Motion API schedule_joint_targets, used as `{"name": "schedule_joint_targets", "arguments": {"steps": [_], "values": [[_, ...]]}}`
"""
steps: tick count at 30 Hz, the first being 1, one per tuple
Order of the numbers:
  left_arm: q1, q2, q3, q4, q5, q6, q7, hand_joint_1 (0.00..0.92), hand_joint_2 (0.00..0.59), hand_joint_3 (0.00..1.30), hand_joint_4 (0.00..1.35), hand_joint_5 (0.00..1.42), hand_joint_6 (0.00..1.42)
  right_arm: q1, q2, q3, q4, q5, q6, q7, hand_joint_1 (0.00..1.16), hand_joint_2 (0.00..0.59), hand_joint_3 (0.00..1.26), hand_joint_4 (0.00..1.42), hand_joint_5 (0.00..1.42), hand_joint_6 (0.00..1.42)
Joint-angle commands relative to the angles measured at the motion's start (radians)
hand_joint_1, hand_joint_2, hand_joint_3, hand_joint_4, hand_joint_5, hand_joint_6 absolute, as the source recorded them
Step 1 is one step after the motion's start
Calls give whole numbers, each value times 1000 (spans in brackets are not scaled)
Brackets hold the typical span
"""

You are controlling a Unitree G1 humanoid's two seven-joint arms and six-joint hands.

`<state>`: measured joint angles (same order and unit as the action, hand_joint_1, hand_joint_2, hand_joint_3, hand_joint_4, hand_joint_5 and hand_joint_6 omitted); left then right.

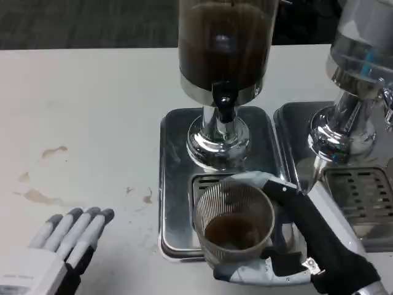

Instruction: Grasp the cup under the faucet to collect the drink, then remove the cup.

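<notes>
A ribbed translucent cup point(234, 221) holding a little brown drink is held above the front edge of the steel drip tray point(174, 184), forward of the black faucet point(223, 106). My right hand point(293, 246) grips the cup, fingers wrapped round its far side and front base. The faucet belongs to a dispenser point(225, 43) filled with dark drink. My left hand point(61, 246) is held flat above the table at lower left, fingers stretched out and holding nothing.
A second dispenser point(359, 67) with clear liquid stands at the right on its own tray with a slotted grate point(362, 196). Brown stains point(43, 196) mark the white table at the left.
</notes>
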<state>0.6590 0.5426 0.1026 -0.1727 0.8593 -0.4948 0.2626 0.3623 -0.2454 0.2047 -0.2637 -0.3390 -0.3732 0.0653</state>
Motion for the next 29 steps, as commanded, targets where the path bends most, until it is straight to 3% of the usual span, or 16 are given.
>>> {"name": "schedule_joint_targets", "arguments": {"steps": [1,29], "values": [[12,-6,-7,-24,14,17,13,0,70,0,0,0,0,0,5,-12,-42,37,-40,-4,1031,234,835,882,997,1308],[-30,-11,-52,-10,7,57,3,0,74,0,0,0,0,20,50,-20,-39,28,-37,-20,1030,234,843,882,1013,1325]]}}
